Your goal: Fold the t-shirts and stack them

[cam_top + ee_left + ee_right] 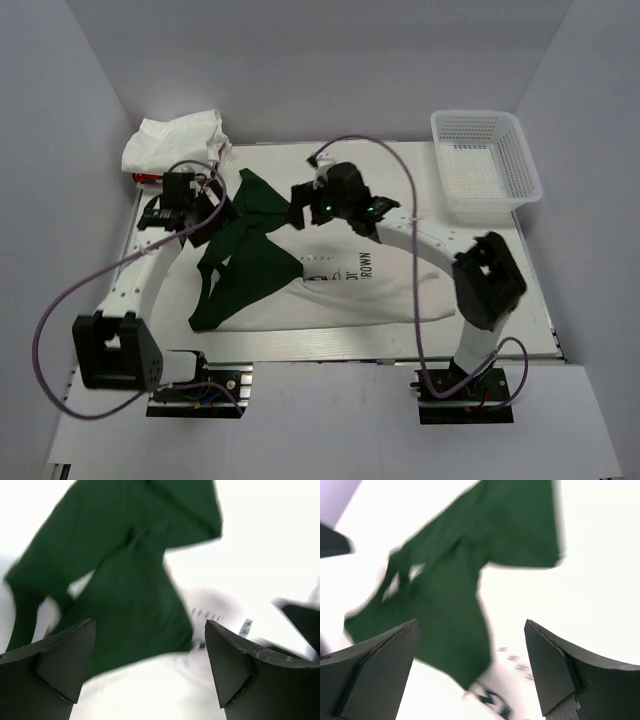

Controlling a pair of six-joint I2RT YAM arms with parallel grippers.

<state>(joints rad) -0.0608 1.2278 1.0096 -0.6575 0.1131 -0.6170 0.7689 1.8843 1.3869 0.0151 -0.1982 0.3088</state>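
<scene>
at far left we see a crumpled white cloth shirt point(170, 140). our left gripper point(150, 625) gapes wide over the large off-white t-shirt with dark green parts point(340, 300), spread mid-table. our right gripper point(470, 625) is equally wide. a white plastic mesh basket point(487, 160) sits far right.

Lab test cell: plain white walls point(300, 60) enclose the table point(530, 230).
</scene>
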